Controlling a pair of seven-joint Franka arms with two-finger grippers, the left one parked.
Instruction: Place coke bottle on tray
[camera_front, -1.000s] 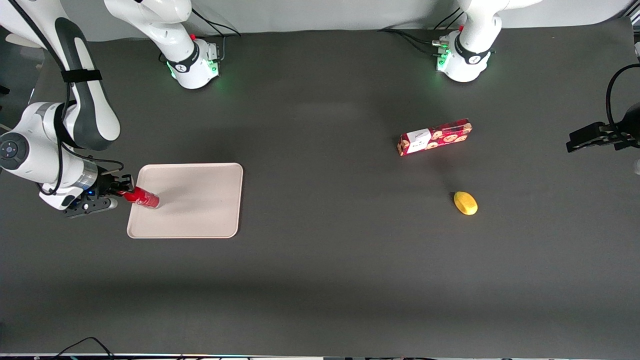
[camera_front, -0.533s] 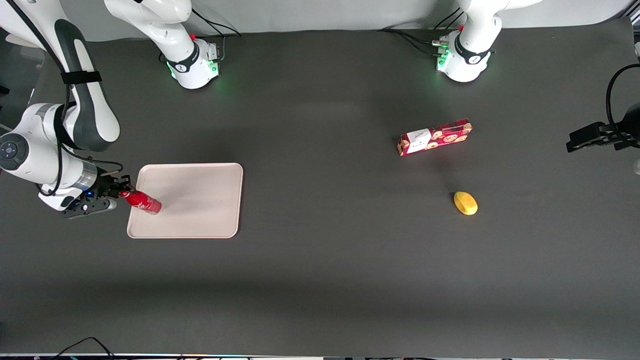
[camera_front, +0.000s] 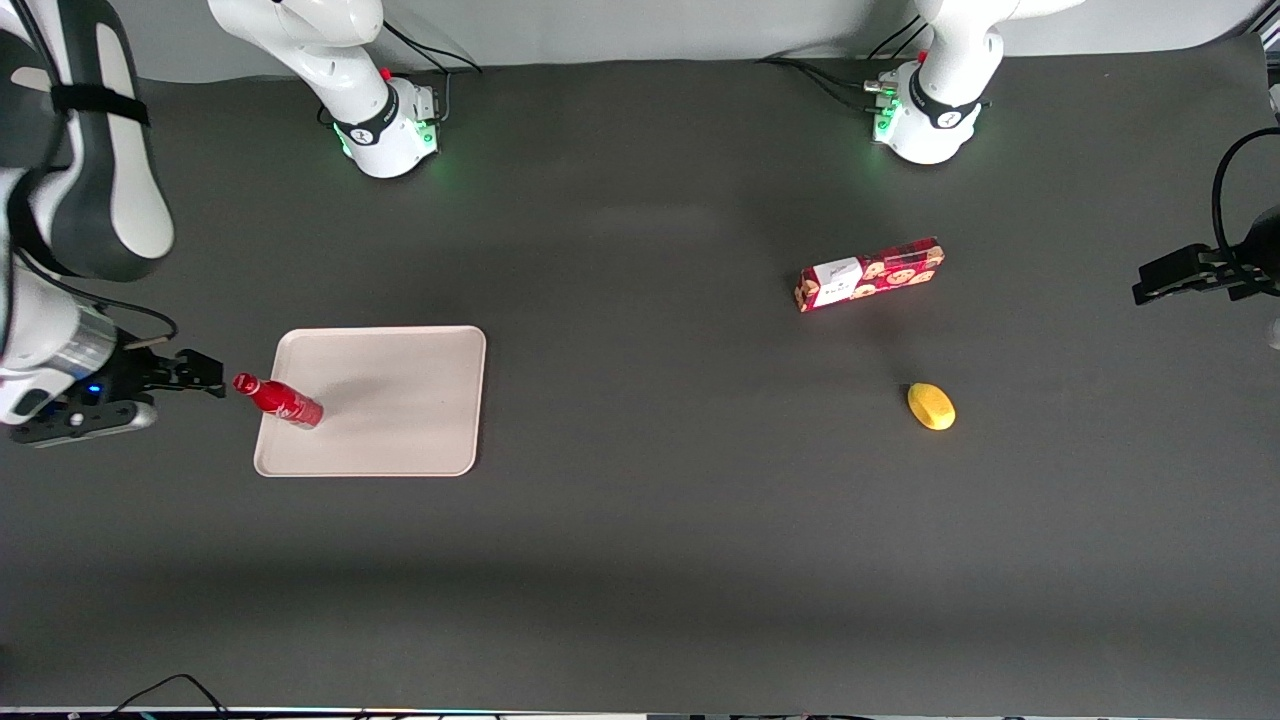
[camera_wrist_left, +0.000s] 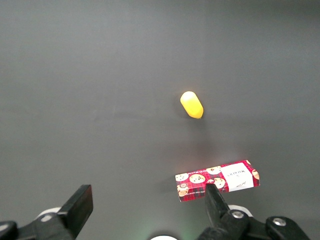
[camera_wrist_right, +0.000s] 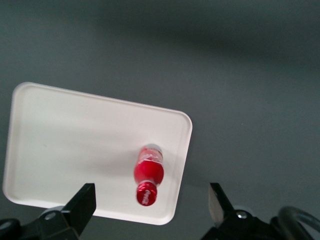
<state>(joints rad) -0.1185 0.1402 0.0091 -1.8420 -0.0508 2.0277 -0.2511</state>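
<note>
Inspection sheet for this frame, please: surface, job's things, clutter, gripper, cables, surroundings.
Surface: dark grey table mat.
Job's things: coke bottle stands upright on the tray, near its rim toward the working arm's end.
Clutter: cookie box and yellow lemon-like object, toward the parked arm's end.
Gripper: right gripper open, above the bottle's cap, not touching it.
Cables: black cables at the arm bases.
Surroundings: pale wall above the table.
</note>
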